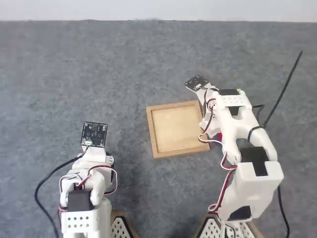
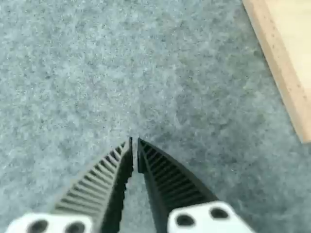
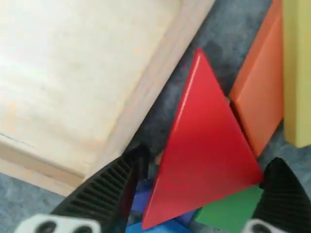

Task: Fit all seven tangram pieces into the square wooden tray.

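**Grey tabletop** [image 1: 99,59]: a rough, felt-like covering is stretching across the whole high view. It is ending at a pale band along the far edge, and what that band is cannot be told.

**Right arm** [image 1: 247,158]: it is reaching forward along the right side of the tray. In the high view its white body is hiding nearly all of the pieces. Only a small patch of red and blue is peeking out beneath it, at the tray's near right corner.

**Left arm** [image 1: 86,198]: it is sitting low at the near left, well apart from the tray. Its wrist board is covering its own fingers from above.

**Square wooden tray** [image 1: 178,129]: it is lying flat at mid-tabletop, its pale floor bare. It is being cut off in both wrist views.

**Right gripper** [image 3: 209,160]: the black ribbed fingers are standing spread, one on each side of the red triangle [image 3: 204,126]. Whether they are touching it cannot be told.

**Pieces:**
- The red triangle is lying just beside the tray's outer rim, with its wide end overlapping a blue piece [image 3: 163,227] and a green piece [image 3: 228,214].
- An orange piece [image 3: 260,97] and a yellow piece [image 3: 297,73] are lying beyond it.
- All four of these neighbours are being cut off, so their shapes are hard to make out.

**Left gripper** [image 2: 134,143]: the fingers are nearly closed, holding nothing, over bare tabletop with the tray's edge nearby.
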`<state>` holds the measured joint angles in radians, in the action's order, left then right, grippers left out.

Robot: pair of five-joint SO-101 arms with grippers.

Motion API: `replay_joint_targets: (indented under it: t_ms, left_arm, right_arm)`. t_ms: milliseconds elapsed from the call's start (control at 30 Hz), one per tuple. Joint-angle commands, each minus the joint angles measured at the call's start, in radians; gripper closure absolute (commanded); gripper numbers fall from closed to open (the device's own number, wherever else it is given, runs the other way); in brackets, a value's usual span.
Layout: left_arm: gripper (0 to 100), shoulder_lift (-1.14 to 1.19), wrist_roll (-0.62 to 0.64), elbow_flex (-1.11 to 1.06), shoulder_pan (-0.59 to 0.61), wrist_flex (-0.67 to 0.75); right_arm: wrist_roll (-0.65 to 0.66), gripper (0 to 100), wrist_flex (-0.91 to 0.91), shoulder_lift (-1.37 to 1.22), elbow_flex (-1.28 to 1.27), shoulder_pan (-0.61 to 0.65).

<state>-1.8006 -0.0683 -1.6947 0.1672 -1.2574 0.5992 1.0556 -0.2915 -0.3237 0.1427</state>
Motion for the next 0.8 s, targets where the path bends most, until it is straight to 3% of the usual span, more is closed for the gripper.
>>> replay_joint_targets:
  t_ms: [0, 300, 500, 767]
  left_arm:
    - [98, -0.017, -0.002, 0.010, -0.005, -0.003]
    - [98, -0.017, -0.002, 0.010, -0.005, -0.003]
    - [98, -0.017, -0.002, 0.010, -0.005, -0.003]
    - [98, -0.017, -0.002, 0.010, -0.005, -0.003]
  right_arm:
    - [0.002, 70.1, 0.010, 0.001, 0.034, -0.007]
    - [0.002, 88.3, 0.010, 0.001, 0.034, -0.007]
    - [0.002, 89.7, 0.018, 0.033, 0.044, -0.068]
    - [-0.060, 89.7, 0.102, 0.269, 0.035, -0.128]
